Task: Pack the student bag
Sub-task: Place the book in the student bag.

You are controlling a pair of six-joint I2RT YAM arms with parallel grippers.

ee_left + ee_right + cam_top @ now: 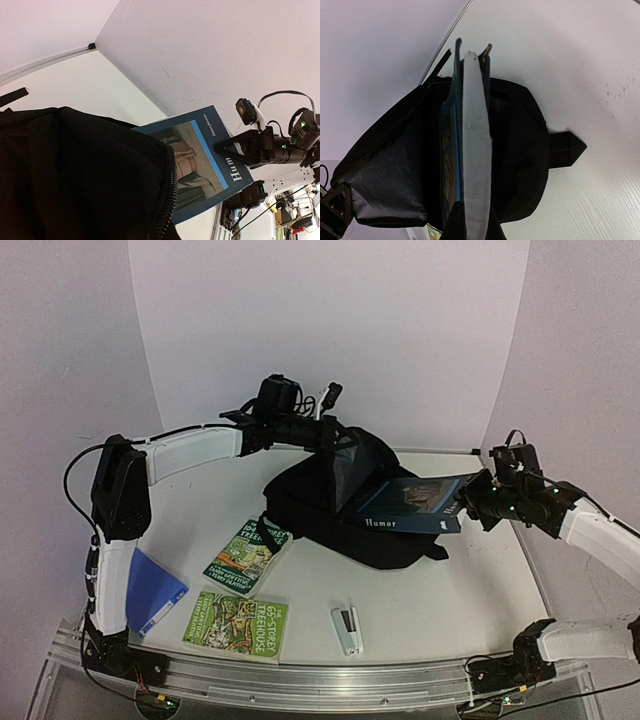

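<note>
Student bag (300, 502) lying mid-counter (450, 590), mouth facing right. Left pincer (338, 438) pinching rim, lifting mouth open. Right pincer (463, 502) clamping blue book (405, 502), long axis pointing leftward, leading end sitting inside mouth.

Green paperback (246, 556), second green Treehouse book (236, 623) nearer, blue item (152, 590) leftward, perhaps a folder, white stapler (347, 629), white table (440, 590)
</note>
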